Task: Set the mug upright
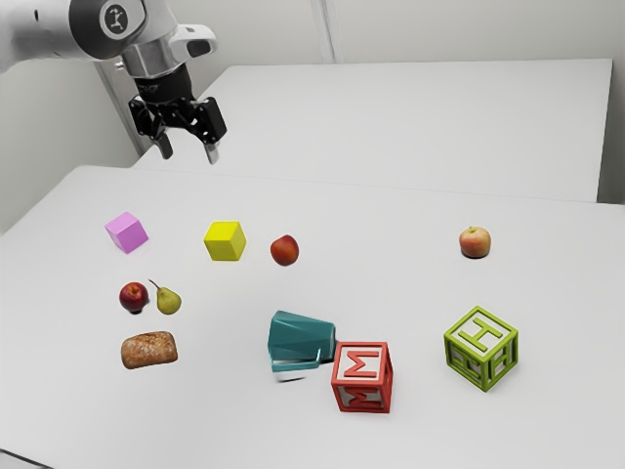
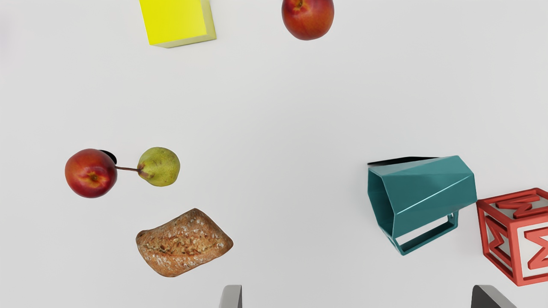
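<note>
The teal faceted mug (image 1: 301,337) lies between the brown oblong loaf (image 1: 149,350) and the red-framed cube (image 1: 361,377). All rest on the white table (image 1: 229,420).

The mug (image 2: 432,188) looks smooth and softly glossy, like glazed ceramic or hard plastic, I can't tell which, with a bright line of shine along one facet; the bread (image 2: 184,246) is rough, crusty and matt; the pear (image 2: 160,167) has a faintly speckled, dull skin, the red apple (image 2: 87,171) a smooth one with a low sheen; the yellow cube (image 2: 175,21) and pink cube (image 1: 124,234) are smooth, flat-finished; the red block (image 2: 498,239) and green block (image 1: 481,333) look like painted wood or plastic, with raised frames and letters; the table (image 2: 274,119) is smooth and matt.
</note>
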Controlling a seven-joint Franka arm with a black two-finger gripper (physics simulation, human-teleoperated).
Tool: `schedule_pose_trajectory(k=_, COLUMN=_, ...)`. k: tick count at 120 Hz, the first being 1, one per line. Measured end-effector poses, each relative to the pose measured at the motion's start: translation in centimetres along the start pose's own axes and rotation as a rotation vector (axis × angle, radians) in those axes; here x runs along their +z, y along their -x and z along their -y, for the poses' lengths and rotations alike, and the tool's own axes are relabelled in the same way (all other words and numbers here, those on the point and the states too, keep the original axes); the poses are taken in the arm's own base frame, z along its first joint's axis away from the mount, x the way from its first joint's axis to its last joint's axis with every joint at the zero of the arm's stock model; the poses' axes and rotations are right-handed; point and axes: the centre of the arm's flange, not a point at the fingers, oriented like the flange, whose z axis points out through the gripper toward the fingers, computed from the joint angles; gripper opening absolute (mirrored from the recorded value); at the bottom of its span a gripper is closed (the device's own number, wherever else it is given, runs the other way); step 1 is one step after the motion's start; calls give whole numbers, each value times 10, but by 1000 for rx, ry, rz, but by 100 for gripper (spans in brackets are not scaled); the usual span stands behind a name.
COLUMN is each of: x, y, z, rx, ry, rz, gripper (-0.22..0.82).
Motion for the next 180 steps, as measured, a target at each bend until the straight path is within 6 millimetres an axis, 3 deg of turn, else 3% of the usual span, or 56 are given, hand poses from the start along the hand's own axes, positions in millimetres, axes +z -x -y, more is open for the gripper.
schedule_pose_trajectory(k=36, x=4, y=13, z=1, rx=-5, ry=-1, rz=11, gripper=58)
schedule_pose_trajectory(k=61, x=25, y=27, z=-1, rx=-10, ry=19, rz=35, gripper=58)
schedule_pose_trajectory(k=120, x=131, y=49, z=4, rx=-75, ry=184, rz=68, gripper=58)
schedule_pose_trajectory(k=139, x=174, y=54, z=-1, rx=-99, ry=264, rz=68, gripper=58)
schedule_pose_trajectory(k=162, x=211, y=63, z=-4, rx=-131, ry=341, rz=43, gripper=58)
schedule_pose_trajectory(k=180, x=224, y=65, z=-6, rx=-151, ry=399, rz=11, gripper=58)
